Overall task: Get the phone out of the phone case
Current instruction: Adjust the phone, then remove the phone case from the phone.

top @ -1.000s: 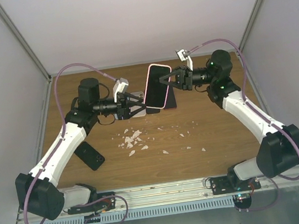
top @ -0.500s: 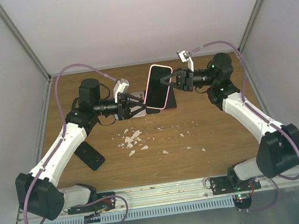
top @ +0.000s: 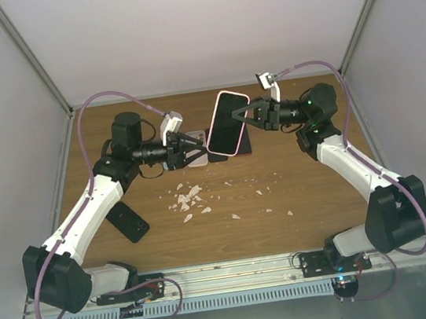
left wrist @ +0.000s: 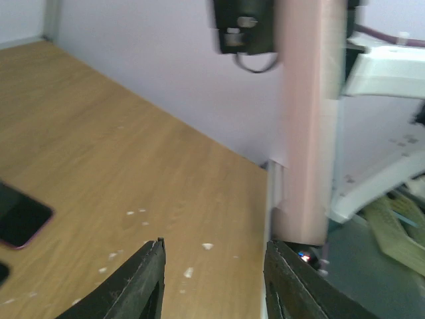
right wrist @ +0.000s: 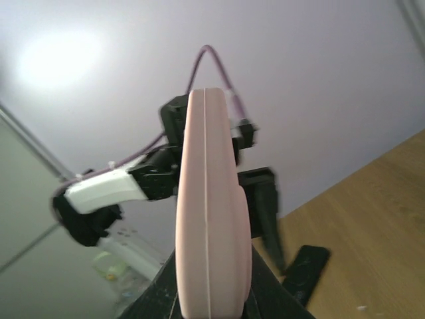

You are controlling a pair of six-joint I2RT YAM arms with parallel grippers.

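Observation:
The phone (top: 228,121), dark screen up, sits in its pink phone case (top: 229,94) and is held tilted above the table's back middle. My right gripper (top: 251,114) is shut on its right edge. The right wrist view shows the case (right wrist: 210,199) edge-on between the black fingers (right wrist: 157,292). My left gripper (top: 198,147) is open just left of the case's lower end. In the left wrist view the case (left wrist: 304,119) stands past the right finger (left wrist: 292,282), and nothing lies between the jaws of that gripper (left wrist: 212,251).
A black phone (top: 129,220) lies by the left arm. Another dark phone (top: 243,144) lies under the raised one. A dark phone with a pink edge (left wrist: 18,222) shows in the left wrist view. White crumbs (top: 189,198) are scattered mid-table. Walls enclose the table's back and sides.
The right gripper has drawn slightly to the right with the cased phone. The left jaws have narrowed a little but stay apart.

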